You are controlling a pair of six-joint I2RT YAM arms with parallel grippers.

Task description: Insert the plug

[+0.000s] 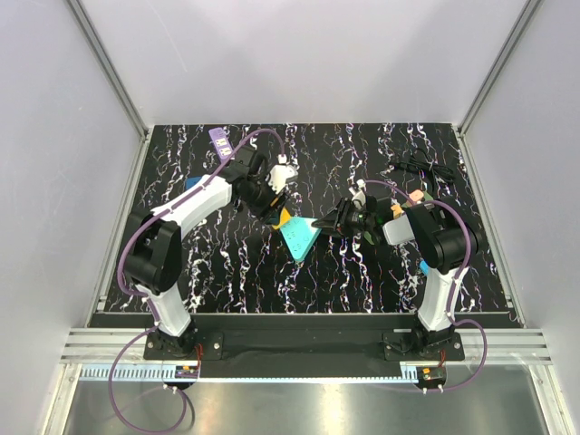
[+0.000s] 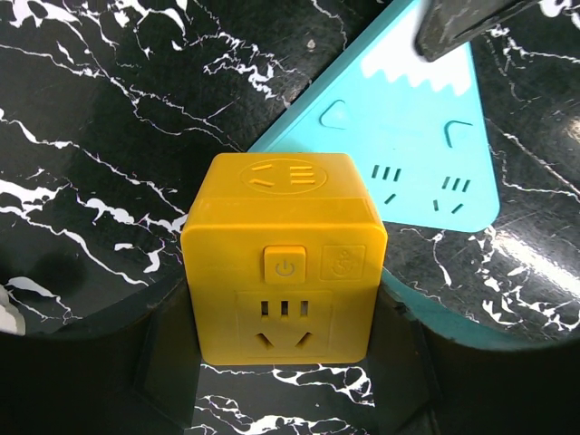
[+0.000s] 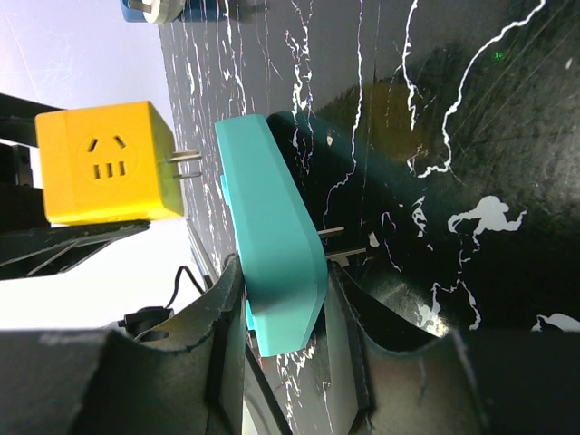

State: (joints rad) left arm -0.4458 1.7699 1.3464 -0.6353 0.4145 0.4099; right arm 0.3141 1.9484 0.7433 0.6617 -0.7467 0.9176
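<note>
Right wrist view: clamping the yellow plastic cube plug (image 3: 104, 163) in the left gripper (image 2: 283, 358), aiming its prongs (image 3: 188, 164) at the teal plastic power strip (image 3: 272, 245) pinched in the right gripper (image 3: 283, 313), just apart

Tally: one yellow cube plug (image 2: 283, 258), one teal socket strip (image 2: 417, 154), one purple block (image 1: 218, 138), one black cable (image 1: 421, 167). Arms, two: left arm (image 1: 195, 207), right arm (image 1: 444, 237).
</note>
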